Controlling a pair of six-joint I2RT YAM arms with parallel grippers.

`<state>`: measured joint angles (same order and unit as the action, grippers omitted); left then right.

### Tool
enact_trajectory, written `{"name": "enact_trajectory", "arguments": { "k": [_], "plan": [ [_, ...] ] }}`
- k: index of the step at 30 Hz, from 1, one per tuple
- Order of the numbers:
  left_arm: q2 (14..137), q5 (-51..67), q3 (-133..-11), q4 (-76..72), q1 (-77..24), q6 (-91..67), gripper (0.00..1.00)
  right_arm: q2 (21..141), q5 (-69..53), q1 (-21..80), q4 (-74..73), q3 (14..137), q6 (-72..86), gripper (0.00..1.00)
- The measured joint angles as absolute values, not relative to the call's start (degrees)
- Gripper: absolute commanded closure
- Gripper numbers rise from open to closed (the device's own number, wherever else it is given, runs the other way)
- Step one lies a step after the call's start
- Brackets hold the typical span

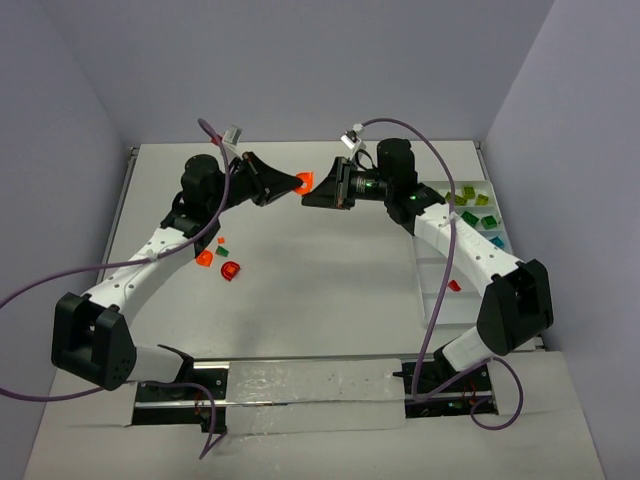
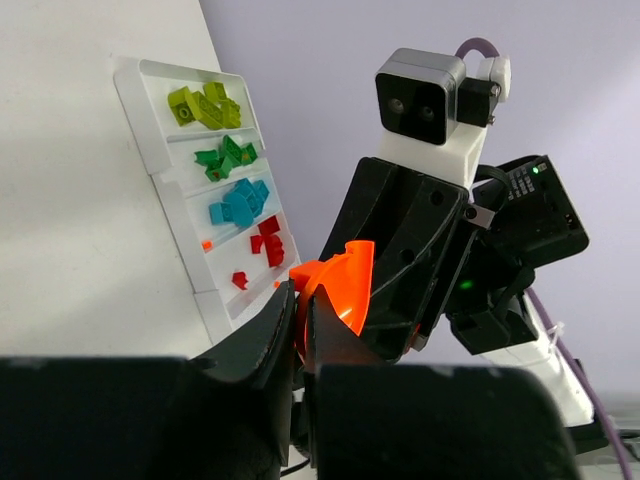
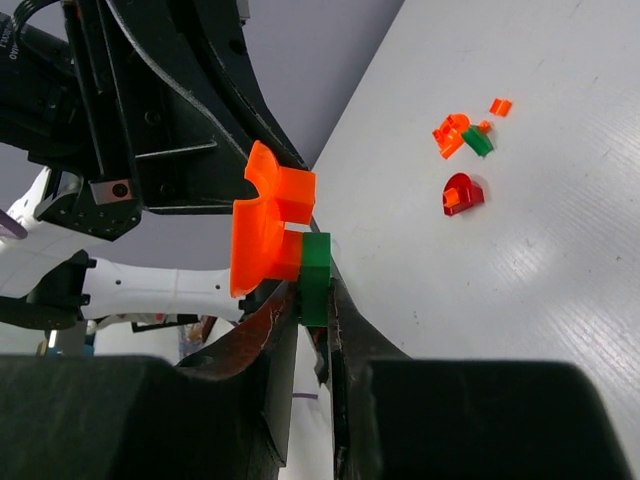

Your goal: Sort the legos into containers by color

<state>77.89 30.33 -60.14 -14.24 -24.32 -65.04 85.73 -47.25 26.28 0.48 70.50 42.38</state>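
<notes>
Bench: the white bench is carrying four loose plastic bricks, red, orange and green, which are waiting to be sorted.
Tray: the long white divided plastic tray is holding lime, dark green, teal and red bricks, each colour in its own compartment.
Grippers: in the air, the left gripper is clamping a curved orange plastic piece, and the right gripper is clamping the small green brick joined to it.
Progress: it is looking more than half done.
</notes>
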Motion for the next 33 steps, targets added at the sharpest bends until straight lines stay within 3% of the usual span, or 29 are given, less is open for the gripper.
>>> {"name": "enact_trajectory", "arguments": {
  "k": [7, 19, 25, 29, 33],
  "plan": [
    [78.87, 30.9, -60.12, -15.14, -23.88, -70.14, 1.0, 85.58, -47.04, 24.33, -0.02, 70.48, 41.64, 1.0],
    [78.22, 33.07, -59.83, -20.75, -23.42, -72.77, 1.0, 85.3, -35.67, 15.6, -13.1, 70.28, 32.33, 1.0],
    [78.43, 32.04, -66.13, -7.7, -23.87, -55.93, 1.0, 86.4, -33.33, 6.06, -24.54, 72.07, 20.21, 1.0],
    [78.31, 28.36, -71.33, 1.64, -24.26, -43.34, 1.0, 89.25, -27.08, -4.54, -31.08, 74.63, 9.06, 1.0],
    [78.13, 24.56, -71.83, 8.25, -24.36, -34.52, 1.0, 93.04, -19.8, -7.58, -36.55, 76.18, -0.7, 1.0]
  ]
}}
